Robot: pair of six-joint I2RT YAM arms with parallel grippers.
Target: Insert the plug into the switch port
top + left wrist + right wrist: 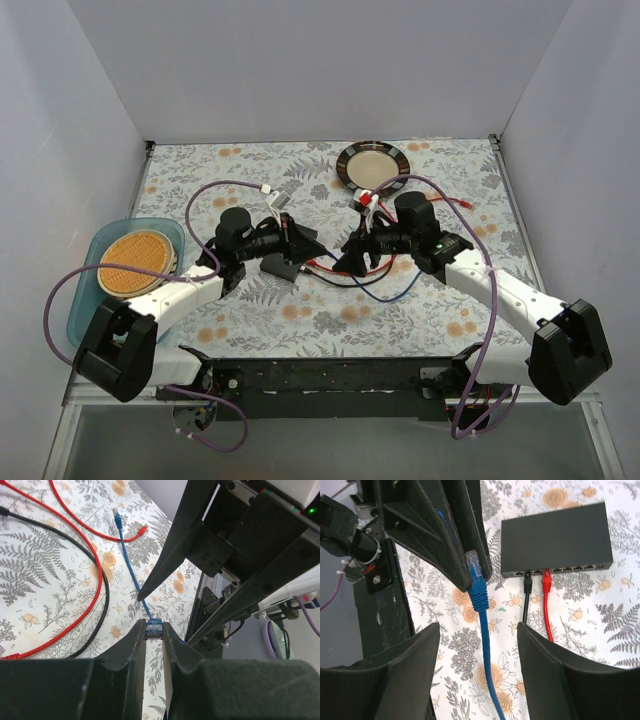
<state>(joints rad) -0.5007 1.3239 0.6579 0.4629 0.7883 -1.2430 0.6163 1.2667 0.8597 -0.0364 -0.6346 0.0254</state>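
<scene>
While left tool (pixel 153 625) pinches the plug (pixel 153 629) | right tool (pixel 477 626) wide, empty | switch port (pixel 570 569) near plug, apart.

Top external: high, behind arm bases, tilted down and forward; far. Whole floral table (pixel 250 310) in frame, bases along bottom edge, left gripper (pixel 303 245) and right gripper (pixel 355 258) mid-frame.

Left wrist: very close, looks out along own fingers (pixel 132 650) from bottom edge; tabletop upper left, right gripper upper right.

Right wrist: close, looks down between own fingers (pixel 415 655) at bottom corners; switch box (pixel 555 535) upper right, left gripper upper left.

Shared: blue plug (pixel 153 628) in both wrist views; red cable (pixel 101 580) and black cable (pixel 108 597) too.
</scene>
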